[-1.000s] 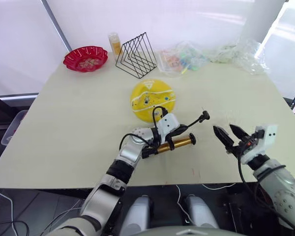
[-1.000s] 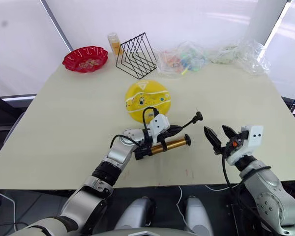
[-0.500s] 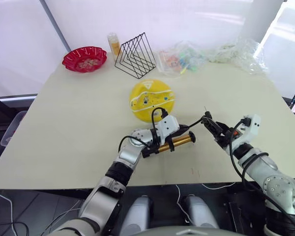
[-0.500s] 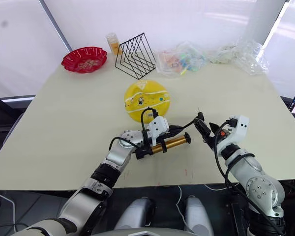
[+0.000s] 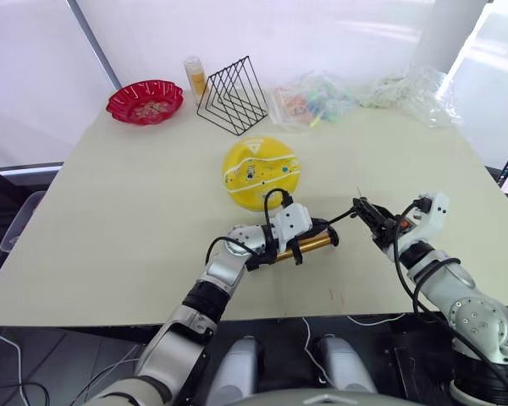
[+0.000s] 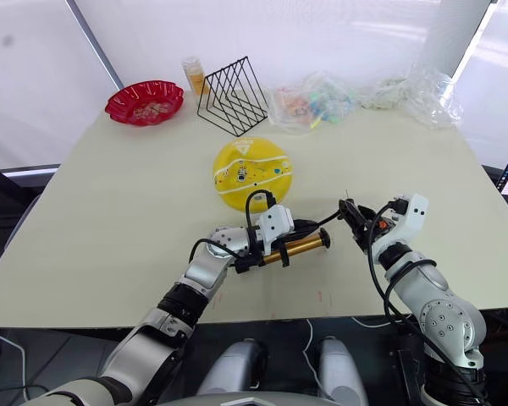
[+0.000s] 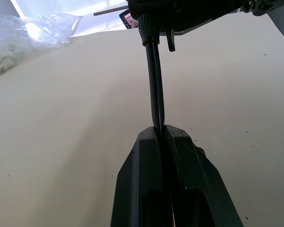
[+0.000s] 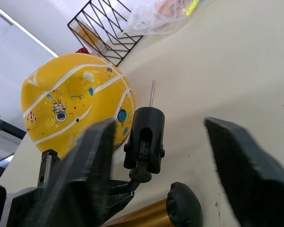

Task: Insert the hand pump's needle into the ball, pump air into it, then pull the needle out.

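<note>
In the left eye view the ball point(image 5: 262, 172) sits at centre frame on the table point(image 5: 110, 220), and just below it the left gripper point(image 5: 315, 227) holds the hose of the hand pump point(image 5: 301, 247), whose gold tube runs left to right with a slight upward tilt. Its black hose arcs right to the needle point(image 5: 356, 194), which points straight up at centre right, with the right gripper point(image 5: 366, 212) at the black fitting under it; the right arm is plainly the nearer one. The right eye view shows the same layout. In the left wrist view the left fingers are clenched on the hose, which runs up the frame from their tips. In the right wrist view the right fingers point(image 8: 87, 161) stand spread apart, the fitting upright between them and untouched, the ball at upper left behind it. I judge the next move is to close on that fitting.
</note>
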Robot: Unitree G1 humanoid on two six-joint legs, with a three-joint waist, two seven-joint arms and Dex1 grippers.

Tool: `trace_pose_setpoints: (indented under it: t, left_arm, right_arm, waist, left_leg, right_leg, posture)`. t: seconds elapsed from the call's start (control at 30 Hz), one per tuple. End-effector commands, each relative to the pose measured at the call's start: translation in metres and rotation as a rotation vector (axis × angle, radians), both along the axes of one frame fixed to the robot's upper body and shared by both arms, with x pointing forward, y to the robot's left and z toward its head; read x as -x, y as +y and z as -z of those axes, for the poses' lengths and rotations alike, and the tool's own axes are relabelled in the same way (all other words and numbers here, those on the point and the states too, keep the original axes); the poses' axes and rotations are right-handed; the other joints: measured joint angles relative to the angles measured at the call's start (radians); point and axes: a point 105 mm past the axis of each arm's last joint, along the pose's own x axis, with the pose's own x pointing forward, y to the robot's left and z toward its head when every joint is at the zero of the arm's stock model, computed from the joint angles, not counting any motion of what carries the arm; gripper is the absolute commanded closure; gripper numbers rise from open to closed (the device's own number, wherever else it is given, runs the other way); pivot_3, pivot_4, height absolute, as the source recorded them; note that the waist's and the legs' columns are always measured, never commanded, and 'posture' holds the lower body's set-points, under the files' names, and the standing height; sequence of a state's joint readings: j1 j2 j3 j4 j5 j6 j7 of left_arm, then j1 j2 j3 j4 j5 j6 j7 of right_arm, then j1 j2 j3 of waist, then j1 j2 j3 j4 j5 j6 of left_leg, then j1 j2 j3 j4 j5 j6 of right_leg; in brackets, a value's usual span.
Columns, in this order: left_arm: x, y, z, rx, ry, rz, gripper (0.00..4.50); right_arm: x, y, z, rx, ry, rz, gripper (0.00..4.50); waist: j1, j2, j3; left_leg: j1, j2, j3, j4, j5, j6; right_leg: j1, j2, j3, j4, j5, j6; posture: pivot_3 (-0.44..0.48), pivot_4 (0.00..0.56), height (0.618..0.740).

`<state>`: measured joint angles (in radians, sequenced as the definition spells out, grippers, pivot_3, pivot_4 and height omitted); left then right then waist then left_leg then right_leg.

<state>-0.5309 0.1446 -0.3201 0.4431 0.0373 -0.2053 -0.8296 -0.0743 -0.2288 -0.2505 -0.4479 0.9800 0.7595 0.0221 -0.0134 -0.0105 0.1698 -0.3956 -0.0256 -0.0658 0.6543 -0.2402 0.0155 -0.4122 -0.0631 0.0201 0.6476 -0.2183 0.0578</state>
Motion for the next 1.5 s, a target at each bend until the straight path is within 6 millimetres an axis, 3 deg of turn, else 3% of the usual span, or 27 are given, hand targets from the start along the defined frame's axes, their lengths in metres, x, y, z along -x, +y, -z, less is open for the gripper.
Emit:
trace_pose_setpoints:
  t: [0.03, 0.1, 0.67, 0.87, 1.0, 1.23, 1.5]
  left_arm:
    - [-0.002, -0.003, -0.015, 0.032, -0.048, 0.01, 4.5]
    - [-0.003, -0.003, -0.015, 0.031, -0.048, 0.01, 4.5]
    - [0.002, -0.005, -0.01, 0.043, 0.014, 0.039, 4.5]
    - [0.007, -0.002, -0.01, 0.042, 0.063, 0.064, 2.1]
    - [0.004, 0.006, -0.022, 0.071, 0.043, 0.051, 0.02]
    - [0.002, 0.038, -0.07, 0.147, -0.045, -0.006, 0.0]
    - [-0.013, 0.082, -0.124, 0.217, -0.064, -0.199, 0.0]
  right_arm:
    - [0.002, 0.002, -0.008, -0.005, -0.035, -0.012, 3.32]
    - [0.002, 0.002, -0.008, -0.005, -0.032, -0.013, 4.07]
    - [0.003, 0.006, -0.01, -0.023, -0.038, -0.029, 4.07]
    - [0.006, 0.008, -0.017, 0.039, -0.078, -0.087, 4.12]
    - [0.008, 0.006, -0.023, 0.147, -0.132, -0.16, 4.12]
    - [0.016, 0.001, -0.032, 0.346, -0.234, -0.292, 4.19]
    - [0.022, 0.004, -0.03, 0.51, -0.305, -0.382, 4.19]
  waist:
    - [0.0, 0.0, 0.0]
    - [0.0, 0.0, 0.0]
    - [0.0, 0.0, 0.0]
    - [-0.002, 0.0, 0.0]
    - [-0.001, 0.0, 0.0]
    - [-0.002, 0.0, 0.0]
    - [0.0, -0.001, 0.001]
  left_leg:
    - [0.0, 0.0, 0.0, 0.0, 0.0, 0.0]
    - [0.0, 0.0, 0.0, 0.0, 0.0, 0.0]
    - [0.0, 0.0, 0.0, 0.0, 0.0, 0.0]
    - [0.0, 0.0, 0.0, 0.0, 0.0, 0.0]
    - [0.0, 0.0, 0.0, 0.0, 0.0, 0.0]
    - [0.0, 0.001, 0.0, 0.0, 0.0, 0.0]
    - [0.0, 0.001, 0.0, 0.0, 0.0, 0.0]
  right_leg:
    - [0.0, 0.0, 0.0, 0.0, 0.0, 0.0]
    - [0.0, 0.0, 0.0, 0.0, 0.0, 0.0]
    - [0.0, 0.0, 0.0, 0.0, 0.0, 0.0]
    - [0.0, 0.0, 0.0, 0.0, 0.0, 0.0]
    - [0.0, 0.0, 0.0, 0.0, 0.0, 0.0]
    - [0.0, 0.001, 0.0, 0.0, 0.0, 0.0]
    - [0.0, 0.0, 0.0, -0.001, 0.0, 0.0]
  posture:
    - [0.0, 0.15, 0.737]
    - [0.0, 0.15, 0.737]
    - [0.0, 0.15, 0.737]
    - [0.0, 0.15, 0.737]
    - [0.0, 0.15, 0.737]
    - [0.0, 0.15, 0.737]
    - [0.0, 0.15, 0.737]
